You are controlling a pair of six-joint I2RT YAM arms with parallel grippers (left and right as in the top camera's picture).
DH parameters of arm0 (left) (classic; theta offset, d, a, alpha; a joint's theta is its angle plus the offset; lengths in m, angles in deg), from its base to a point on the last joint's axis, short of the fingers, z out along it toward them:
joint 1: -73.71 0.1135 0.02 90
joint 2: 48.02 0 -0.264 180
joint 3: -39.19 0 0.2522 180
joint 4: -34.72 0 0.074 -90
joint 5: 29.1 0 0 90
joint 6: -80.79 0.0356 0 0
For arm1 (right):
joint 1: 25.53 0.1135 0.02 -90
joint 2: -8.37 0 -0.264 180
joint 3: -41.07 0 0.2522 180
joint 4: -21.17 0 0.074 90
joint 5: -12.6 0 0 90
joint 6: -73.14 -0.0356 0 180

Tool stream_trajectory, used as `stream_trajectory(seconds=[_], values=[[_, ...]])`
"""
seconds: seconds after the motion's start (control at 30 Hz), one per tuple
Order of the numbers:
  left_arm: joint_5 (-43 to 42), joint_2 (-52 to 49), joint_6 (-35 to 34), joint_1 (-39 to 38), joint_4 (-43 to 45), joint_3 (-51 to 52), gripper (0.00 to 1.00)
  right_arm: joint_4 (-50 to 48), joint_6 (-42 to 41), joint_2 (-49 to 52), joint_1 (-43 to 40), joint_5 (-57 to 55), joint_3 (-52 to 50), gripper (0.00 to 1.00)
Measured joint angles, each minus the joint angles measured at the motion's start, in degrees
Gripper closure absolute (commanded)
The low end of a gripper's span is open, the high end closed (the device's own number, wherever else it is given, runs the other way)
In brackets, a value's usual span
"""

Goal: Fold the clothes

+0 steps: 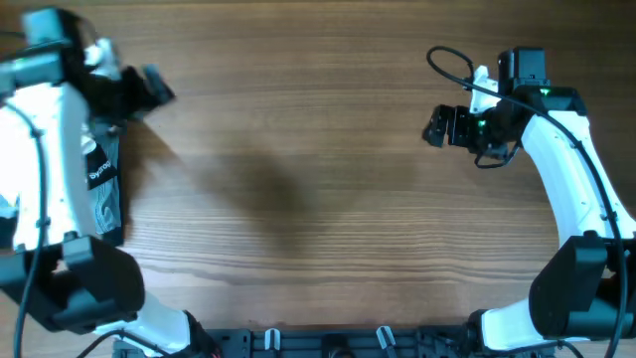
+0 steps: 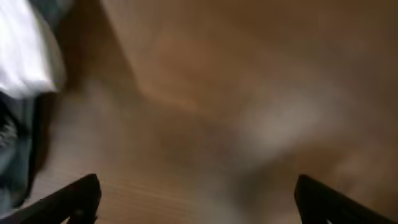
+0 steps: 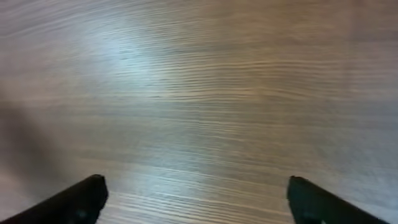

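In the overhead view no white T-shirt with black lettering shows on the wooden table [image 1: 318, 179]. In the left wrist view a blurred fold of white fabric [image 2: 25, 56] lies at the top left; no lettering shows on it, so I cannot tell whether it is the T-shirt. My left gripper [image 1: 157, 88] [image 2: 199, 199] is open and empty at the far left of the table, above bare wood. My right gripper [image 1: 435, 127] [image 3: 199, 196] is open and empty at the far right, also above bare wood.
A folded blue-grey garment with white lettering on a black band lies at the left edge, partly under my left arm. A dark blue-grey cloth [image 2: 12, 149] shows at the left of the left wrist view, below the white fabric.
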Motion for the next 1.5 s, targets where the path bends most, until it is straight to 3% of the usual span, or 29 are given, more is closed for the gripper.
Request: stream_trajectory(seconds=[0.17, 0.33, 0.37, 0.47, 0.5, 0.57, 0.67, 0.9, 1.13, 1.23, 1.33, 1.4, 1.5], values=[[4.8, 0.3, -0.1, -7.8, -14.3, 0.4, 0.0, 11.9, 1.2, -1.1, 0.0, 1.1, 0.1, 0.0], [7.5, 13.9, -1.5, -10.4, -5.1, 14.0, 0.0, 8.6, 0.3, -19.0, 0.0, -3.2, -1.4, 0.0], [7.8, 22.1, -2.2, -11.1, 1.6, 21.2, 0.0, 7.8, 0.2, -21.7, 0.0, -3.5, -1.6, 0.0], [8.8, 46.8, -3.1, -12.9, 17.4, 37.5, 0.0, -1.6, 0.1, -49.1, 0.0, -6.5, -9.7, 0.01], [9.0, 56.4, -3.1, -13.2, 20.9, 43.0, 0.0, -1.6, 0.1, -53.1, 0.0, -6.9, -10.8, 0.0], [9.3, 67.8, -3.3, -13.2, 22.9, 48.8, 0.0, -1.2, 0.1, -60.1, 0.0, -7.3, -11.8, 0.0], [9.6, 79.2, -3.5, -13.2, 18.7, 51.0, 0.0, -1.1, 0.1, -67.1, 0.0, -7.5, -11.9, 0.0], [9.9, 86.2, -3.6, -13.2, 7.3, 51.3, 0.0, 4.9, 0.1, -68.5, 0.0, -7.5, -12.2, 0.0], [9.9, 86.2, -3.6, -13.2, 7.0, 51.4, 0.0, 8.2, 0.9, -68.6, 0.0, -8.0, -12.3, 0.0], [9.9, 86.2, -3.6, -13.2, 7.0, 51.4, 0.0, -4.4, 5.1, -73.0, 0.0, -8.4, -18.9, 0.0], [9.9, 86.2, -3.6, -13.2, 7.0, 51.5, 0.0, -22.5, 7.9, -84.0, 0.2, -8.3, -36.6, 0.0], [9.9, 86.2, -3.6, -13.2, 6.9, 51.5, 0.0, -39.7, 9.3, -91.3, 1.2, -8.4, -49.2, 0.0], [9.9, 86.3, -3.6, -13.2, 7.0, 51.6, 0.0, -52.4, 12.0, -94.3, 2.2, -8.4, -59.6, 0.0]])
